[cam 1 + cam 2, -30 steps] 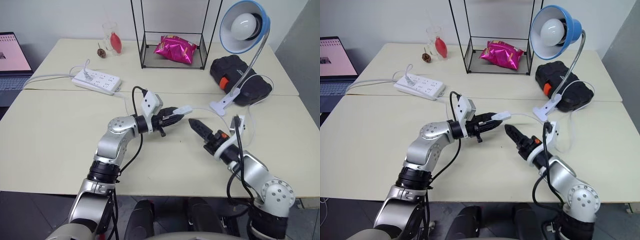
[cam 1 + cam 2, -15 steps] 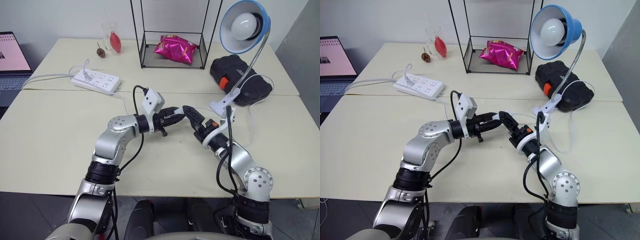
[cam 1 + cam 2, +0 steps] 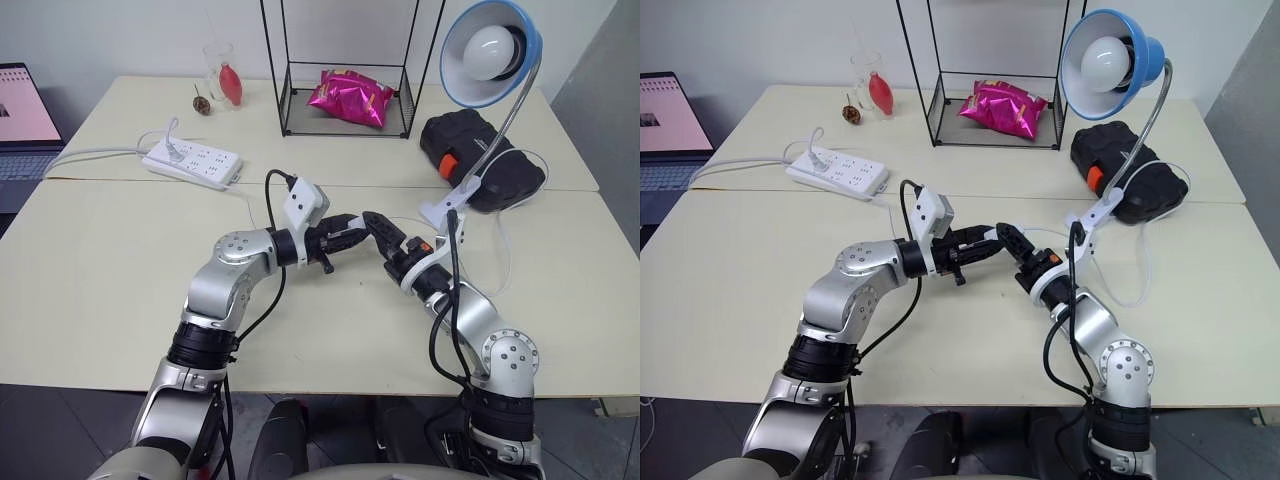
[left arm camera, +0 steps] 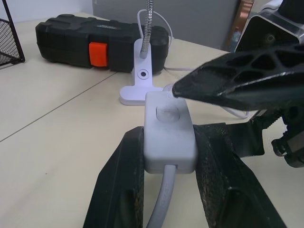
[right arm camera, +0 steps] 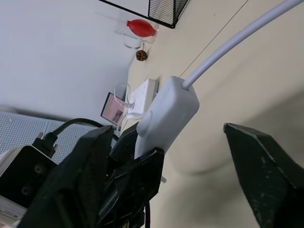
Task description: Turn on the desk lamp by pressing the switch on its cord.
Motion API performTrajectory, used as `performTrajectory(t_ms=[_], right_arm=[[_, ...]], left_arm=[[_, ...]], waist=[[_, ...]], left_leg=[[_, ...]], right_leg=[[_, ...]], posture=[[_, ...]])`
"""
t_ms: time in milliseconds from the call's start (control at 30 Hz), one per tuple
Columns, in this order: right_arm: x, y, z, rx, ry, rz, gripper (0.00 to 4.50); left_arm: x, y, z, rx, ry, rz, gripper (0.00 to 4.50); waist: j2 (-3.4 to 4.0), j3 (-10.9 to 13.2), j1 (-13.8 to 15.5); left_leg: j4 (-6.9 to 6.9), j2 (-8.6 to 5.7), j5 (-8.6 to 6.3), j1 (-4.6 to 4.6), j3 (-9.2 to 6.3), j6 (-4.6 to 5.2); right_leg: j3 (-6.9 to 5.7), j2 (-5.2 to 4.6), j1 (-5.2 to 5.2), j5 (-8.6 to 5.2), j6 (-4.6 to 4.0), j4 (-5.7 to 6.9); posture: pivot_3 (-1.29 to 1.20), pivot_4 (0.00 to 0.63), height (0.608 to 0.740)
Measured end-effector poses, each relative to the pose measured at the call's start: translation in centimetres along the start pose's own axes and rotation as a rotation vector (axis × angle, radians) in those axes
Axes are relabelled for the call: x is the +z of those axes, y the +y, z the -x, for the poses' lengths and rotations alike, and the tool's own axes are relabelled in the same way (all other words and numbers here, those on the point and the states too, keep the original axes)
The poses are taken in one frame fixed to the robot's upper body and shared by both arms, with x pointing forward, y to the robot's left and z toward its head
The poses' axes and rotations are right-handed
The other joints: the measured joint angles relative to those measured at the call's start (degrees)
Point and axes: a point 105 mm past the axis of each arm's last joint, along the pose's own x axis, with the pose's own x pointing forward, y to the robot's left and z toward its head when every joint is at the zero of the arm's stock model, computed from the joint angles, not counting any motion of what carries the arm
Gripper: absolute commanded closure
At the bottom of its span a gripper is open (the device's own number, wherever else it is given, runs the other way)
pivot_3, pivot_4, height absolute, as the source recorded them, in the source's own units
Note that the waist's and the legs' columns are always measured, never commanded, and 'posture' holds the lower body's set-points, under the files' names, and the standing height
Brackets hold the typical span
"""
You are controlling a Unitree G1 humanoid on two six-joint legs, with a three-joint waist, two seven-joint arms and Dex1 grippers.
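White switch [image 4: 169,137] sits clamped between the left gripper [image 4: 166,190] fingers; the right gripper [image 5: 166,156], fingers apart, has one fingertip [image 4: 183,88] near its rocker.

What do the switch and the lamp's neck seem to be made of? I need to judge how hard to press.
The switch looks like matte white moulded plastic: smooth rounded edges, recessed button. The lamp's gooseneck looks like ribbed, shiny silver metal, likely flexible. The blue shade appears glossy; painted metal or plastic, unclear.
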Motion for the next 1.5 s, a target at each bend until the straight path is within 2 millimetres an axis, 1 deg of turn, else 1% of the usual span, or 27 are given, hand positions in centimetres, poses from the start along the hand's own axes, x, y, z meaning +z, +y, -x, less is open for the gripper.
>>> performTrajectory(t_ms=[167,233,300,333,433,833,900,967,1033,1067,1233,1267,1300,1400,1500], right_arm=[[-0.2,0.0,-0.1,0.001,0.007,0.0,2.5],[-0.3,0.2,-0.1,0.008,0.014,-0.004,2.83],[-0.4,0.4,-0.2,0.013,0.019,-0.001,3.27],[-0.5,0.5,-0.2,0.02,0.023,-0.004,3.57],[-0.6,0.7,-0.2,0.032,0.03,-0.014,3.98],[-0.7,0.6,-0.4,0.029,0.044,-0.032,4.0],[-0.6,0.6,-0.4,0.028,0.045,-0.036,3.29],[-0.6,0.5,-0.3,0.023,0.047,-0.031,2.95],[-0.5,0.3,-0.2,0.019,0.051,-0.022,2.45],[-0.4,0.2,-0.1,0.016,0.052,-0.018,2.36],[-0.4,-0.8,1.3,-0.005,0.099,0.033,1.28],[-0.2,-1.1,1.7,-0.012,0.109,0.051,0.92],[-0.2,-1.2,2.0,-0.016,0.122,0.074,0.79],[0.4,-1.5,3.8,-0.019,0.186,0.238,0.11],[0.7,-0.8,6.0,0.028,0.301,0.527,0.0]], left_arm=[[0.1,0.0,0.1,-0.002,0.001,-0.005,3.4],[0.0,0.0,0.1,-0.002,0.005,-0.005,3.4],[-0.2,-0.1,0.1,-0.004,0.01,-0.004,3.4],[-0.2,-0.1,0.1,-0.002,0.01,-0.005,3.4],[-0.3,0.0,0.3,0.002,0.011,-0.01,3.4],[-0.4,0.1,0.5,0.009,0.011,-0.02,3.4],[-0.4,0.1,0.5,0.009,0.011,-0.02,3.4],[-0.4,-0.1,0.4,0.004,0.01,-0.025,3.4],[-0.2,-0.3,0.3,-0.005,0.005,-0.036,3.4],[-0.1,-0.4,0.3,-0.006,0.001,-0.042,3.4],[-0.3,-0.3,0.3,-0.002,0.004,-0.049,3.4],[-0.3,-0.3,0.3,-0.002,0.003,-0.056,3.4],[-0.4,-0.2,0.3,-0.001,0.004,-0.059,3.4],[-1.2,0.5,0.4,0.014,0.027,-0.055,3.4],[-2.5,1.0,0.5,0.0,0.074,-0.081,3.4]], waist=[[0.0,0.0,0.0],[0.0,0.0,0.0],[0.0,0.0,-0.01],[0.0,0.0,-0.01],[0.0,0.0,-0.01],[0.0,0.0,-0.01],[0.0,0.0,-0.01],[0.0,0.0,-0.01],[0.0,0.0,0.0],[0.0,0.0,-0.01],[0.0,0.0,-0.02],[0.0,0.0,-0.04],[0.0,0.0,-0.02],[0.0,0.01,0.05],[0.02,0.01,0.11]], left_leg=[[-0.02,0.0,0.0,0.0,0.0,0.0],[-0.02,0.0,0.0,0.0,0.0,0.0],[-0.03,0.0,0.0,0.0,0.0,0.0],[-0.03,0.0,0.0,0.0,0.0,0.0],[-0.06,0.0,0.0,0.0,0.0,0.0],[-0.12,0.01,0.0,-0.01,0.0,0.0],[-0.15,0.01,0.0,-0.01,0.01,0.0],[-0.16,0.01,0.0,-0.01,0.01,0.0],[-0.19,0.0,0.0,-0.03,0.02,0.0],[-0.21,0.0,0.0,-0.04,0.03,0.0],[-0.28,0.0,0.0,-0.09,0.06,0.0],[-0.29,0.0,0.0,-0.09,0.05,0.0],[-0.29,0.0,0.0,-0.09,0.05,0.0],[-0.3,-0.03,0.0,-0.12,0.07,0.0],[-0.34,-0.03,0.0,-0.12,0.06,0.0]], right_leg=[[0.0,0.0,-0.01,0.0,-0.01,0.0],[0.0,0.0,-0.01,-0.01,-0.01,0.0],[0.0,0.0,-0.02,-0.01,-0.02,0.0],[0.0,0.0,-0.02,-0.02,-0.02,0.0],[0.0,0.0,-0.03,-0.02,-0.03,-0.01],[0.0,0.0,-0.05,-0.04,-0.06,-0.03],[0.0,0.0,-0.07,-0.04,-0.06,-0.03],[0.0,0.0,-0.08,-0.05,-0.07,-0.03],[0.01,-0.01,-0.12,-0.05,-0.07,-0.03],[0.02,-0.01,-0.15,-0.05,-0.07,-0.03],[0.04,-0.01,-0.24,-0.06,-0.1,-0.03],[0.03,-0.01,-0.25,-0.06,-0.1,-0.03],[0.03,-0.01,-0.25,-0.06,-0.1,-0.03],[0.04,-0.03,-0.27,-0.07,-0.09,-0.05],[0.01,-0.01,-0.27,-0.09,-0.07,-0.1]], posture=[[0.0,0.15,0.74],[0.0,0.15,0.74],[0.0,0.15,0.74],[0.0,0.15,0.74],[0.0,0.15,0.74],[0.0,0.15,0.74],[0.0,0.15,0.74],[0.0,0.15,0.74],[0.0,0.15,0.74],[0.0,0.15,0.74],[0.0,0.15,0.74],[0.0,0.15,0.74],[0.0,0.15,0.74],[0.0,0.15,0.74],[0.0,0.15,0.74]])
